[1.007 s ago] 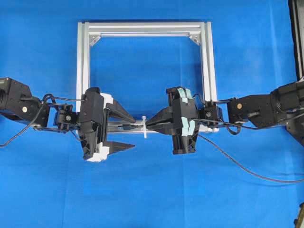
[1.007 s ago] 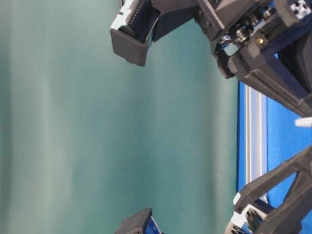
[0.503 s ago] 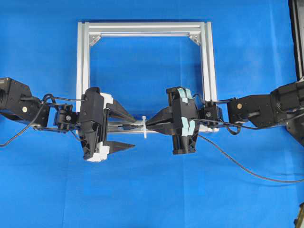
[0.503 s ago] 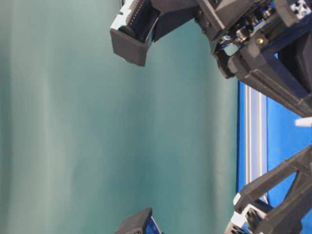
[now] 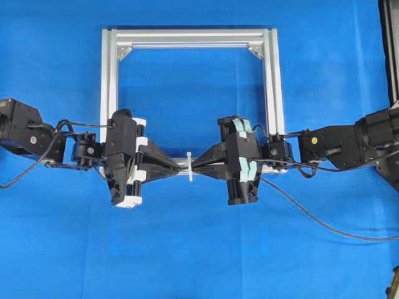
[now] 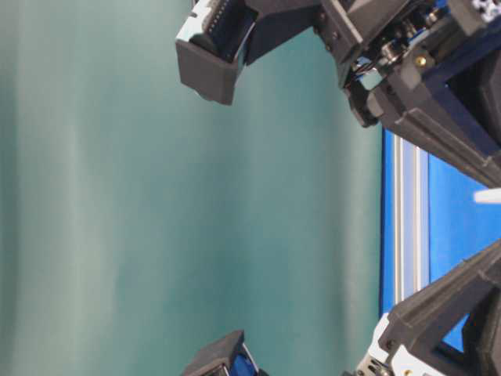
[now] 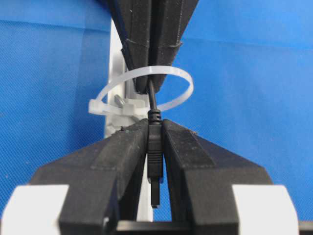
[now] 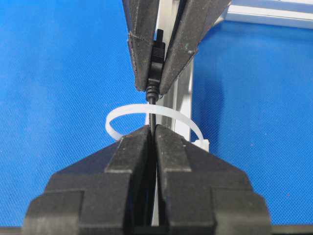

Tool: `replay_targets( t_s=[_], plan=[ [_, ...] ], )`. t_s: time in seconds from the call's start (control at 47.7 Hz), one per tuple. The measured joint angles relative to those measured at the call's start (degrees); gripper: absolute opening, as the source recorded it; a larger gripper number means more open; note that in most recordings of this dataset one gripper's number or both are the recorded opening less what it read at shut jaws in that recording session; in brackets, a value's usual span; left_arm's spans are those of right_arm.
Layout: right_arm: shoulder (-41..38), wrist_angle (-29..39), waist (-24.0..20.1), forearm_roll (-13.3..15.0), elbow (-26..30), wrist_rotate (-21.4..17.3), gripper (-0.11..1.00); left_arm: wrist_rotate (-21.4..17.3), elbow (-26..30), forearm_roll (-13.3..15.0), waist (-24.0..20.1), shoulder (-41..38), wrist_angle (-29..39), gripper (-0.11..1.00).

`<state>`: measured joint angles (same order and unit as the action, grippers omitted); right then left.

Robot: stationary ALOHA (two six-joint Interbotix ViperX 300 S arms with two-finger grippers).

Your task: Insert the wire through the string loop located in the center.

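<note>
The wire (image 7: 152, 100) already passes through the string loop (image 7: 168, 73). In the left wrist view its thin black line runs straight up the middle of the frame, from the plug (image 7: 154, 156) at lower centre, through the white ring, into the dark fingers at the top. The right wrist view shows the same line from the other side: the string loop (image 8: 122, 113) encircles the wire (image 8: 152, 110) between the two sets of fingers. The wire's long axis lies along the line joining the two end effectors, which in the overhead view runs left to right along the lower bar of the aluminium frame (image 5: 190, 37), with the loop (image 5: 189, 167) at centre frame.

The left end effector (image 5: 176, 167) sits just left of the loop, its fingers clamped on the plug. The right end effector (image 5: 201, 167) sits just right of the loop, pressed together on the wire's thin stretch. Both tips are close beside the loop; I cannot tell whether either touches it. The rest of the wire trails off toward the lower right over the blue worktop (image 5: 199, 249).

Judging from this, the handover is at its midpoint: the plug side is nearer the left arm, so pulling further through falls to it once the right lets go.
</note>
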<state>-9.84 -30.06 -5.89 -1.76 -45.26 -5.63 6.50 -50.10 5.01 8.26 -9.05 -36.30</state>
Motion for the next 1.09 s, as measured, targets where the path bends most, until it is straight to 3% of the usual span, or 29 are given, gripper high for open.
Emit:
replay_targets(
  t_s=[0.105,0.168,0.231,0.357,0.44,0.734,1.091],
  plan=[
    [0.00,0.00,0.00,0.09,0.00,0.00,0.02,0.00,0.00,0.09,0.00,0.00,0.00,0.08],
    [0.00,0.00,0.09,0.00,0.00,-0.18,0.13,0.00,0.00,0.00,0.00,0.00,0.00,0.08],
    [0.00,0.09,0.18,-0.18,0.00,-0.26,0.27,0.00,0.00,0.09,0.00,0.00,0.00,0.08],
    [0.00,0.00,0.26,-0.53,0.00,-0.44,0.69,0.00,0.00,0.09,0.00,0.00,0.00,0.08],
    [0.00,0.09,0.09,-0.53,0.00,-0.44,0.86,0.00,0.00,0.00,0.00,0.00,0.00,0.08],
    [0.00,0.09,0.09,-0.53,-0.44,-0.44,0.80,0.00,-1.05,0.09,0.00,0.26,0.00,0.08],
    [1.49,0.09,0.53,-0.62,-2.37,-0.35,0.79,0.00,-9.93,0.00,0.00,7.91,0.00,0.08]
  ],
)
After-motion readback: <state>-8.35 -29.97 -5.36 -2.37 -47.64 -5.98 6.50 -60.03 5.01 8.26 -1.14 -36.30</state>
